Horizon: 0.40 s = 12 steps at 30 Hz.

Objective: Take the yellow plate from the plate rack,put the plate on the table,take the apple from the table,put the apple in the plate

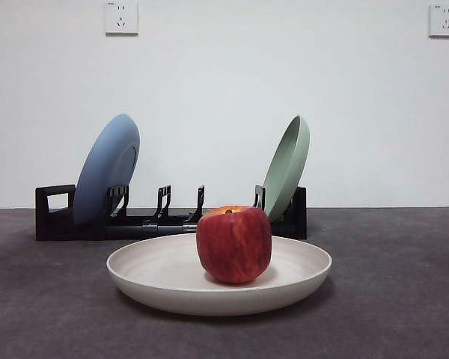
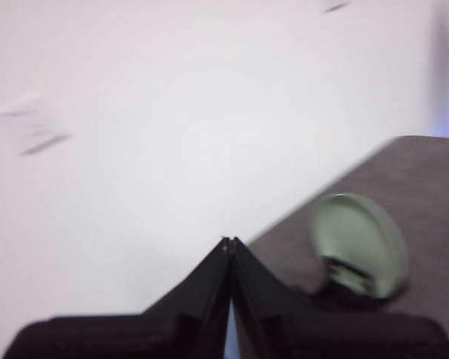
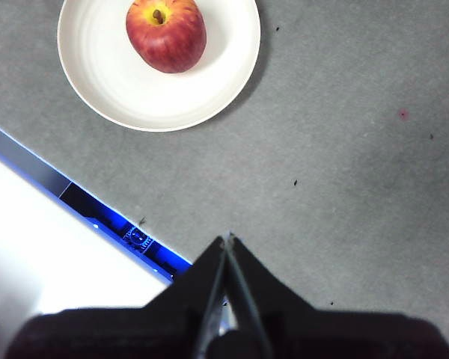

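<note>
Yellow plate flat on table, apple upright in it. Behind, plate rack. I read left gripper and right gripper both closed, empty.

**Three cameras: one low and level, two on the wrists**

The front view sits low, near counter height, facing the wall, close to the apple in the yellow plate. The right wrist view looks steeply down on the same plate and apple from well above. The left wrist view, blurred, faces the wall and shares the pale green plate with the front view.
</note>
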Each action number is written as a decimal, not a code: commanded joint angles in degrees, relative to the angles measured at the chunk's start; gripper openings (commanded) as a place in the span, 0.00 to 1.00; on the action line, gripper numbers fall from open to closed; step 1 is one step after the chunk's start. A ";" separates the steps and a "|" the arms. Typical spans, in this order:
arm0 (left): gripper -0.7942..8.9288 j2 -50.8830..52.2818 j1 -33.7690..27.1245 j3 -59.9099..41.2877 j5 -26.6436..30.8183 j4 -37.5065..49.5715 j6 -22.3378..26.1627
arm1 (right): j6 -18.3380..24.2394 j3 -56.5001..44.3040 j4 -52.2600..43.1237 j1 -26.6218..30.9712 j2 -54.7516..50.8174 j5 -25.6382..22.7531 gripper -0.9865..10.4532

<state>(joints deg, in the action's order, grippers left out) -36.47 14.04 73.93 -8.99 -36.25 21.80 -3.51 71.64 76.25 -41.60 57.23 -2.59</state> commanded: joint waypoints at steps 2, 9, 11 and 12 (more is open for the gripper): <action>0.08 5.53 -5.53 -9.18 -0.42 7.04 2.01 | -0.39 0.15 -0.33 -0.04 0.02 -0.04 0.09; 0.08 16.37 -11.74 -34.62 -0.44 25.42 -2.54 | -0.39 0.15 -0.35 -0.04 0.02 -0.04 0.09; 0.08 19.04 -12.48 -41.29 -0.42 28.48 -5.09 | -0.39 0.15 -0.35 -0.04 0.02 -0.04 0.09; 0.08 20.31 -12.68 -44.61 -0.42 29.62 -6.16 | -0.39 0.15 -0.33 -0.04 0.02 -0.04 0.09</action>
<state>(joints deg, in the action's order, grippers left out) -17.37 1.65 33.41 -9.41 -7.90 18.96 -3.49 71.64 76.25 -41.60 57.23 -2.59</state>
